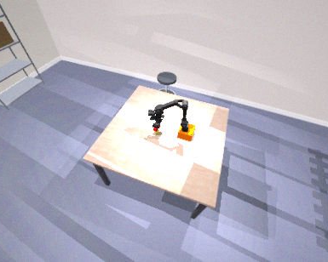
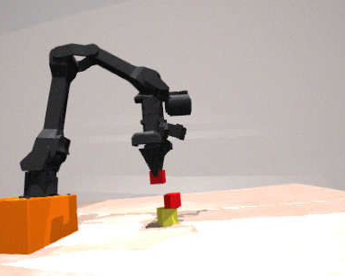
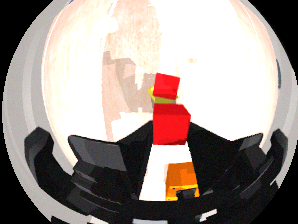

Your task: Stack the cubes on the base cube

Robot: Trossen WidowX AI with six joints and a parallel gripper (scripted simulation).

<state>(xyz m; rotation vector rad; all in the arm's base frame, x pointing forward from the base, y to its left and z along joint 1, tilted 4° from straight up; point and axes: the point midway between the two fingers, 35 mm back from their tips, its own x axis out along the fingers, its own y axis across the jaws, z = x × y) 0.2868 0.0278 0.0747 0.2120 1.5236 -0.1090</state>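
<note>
Fingers: the gripper (image 2: 156, 172) is pointing straight down and clamping a red cube (image 2: 158, 177) between its fingertips; in the wrist view the held cube (image 3: 170, 125) is filling the middle, with the dark fingers framing it from below.

Held cube: it is hanging in the air, above the stack and apart from it, seen a little to the left of it in the exterior view.

Second red cube (image 2: 172, 200): it is sitting on the yellow-green base cube (image 2: 168, 217), overhanging one side rather than lying square on it.

Base cube: it is resting on the table (image 2: 275, 233), casting a small shadow at its foot.

Arm: the black arm (image 2: 109, 64) is arching up and over from its orange pedestal (image 2: 15, 224).

Room: a round stool (image 1: 167, 78) is standing behind the table, and a shelf rack (image 1: 26, 55) is standing by the wall.
</note>
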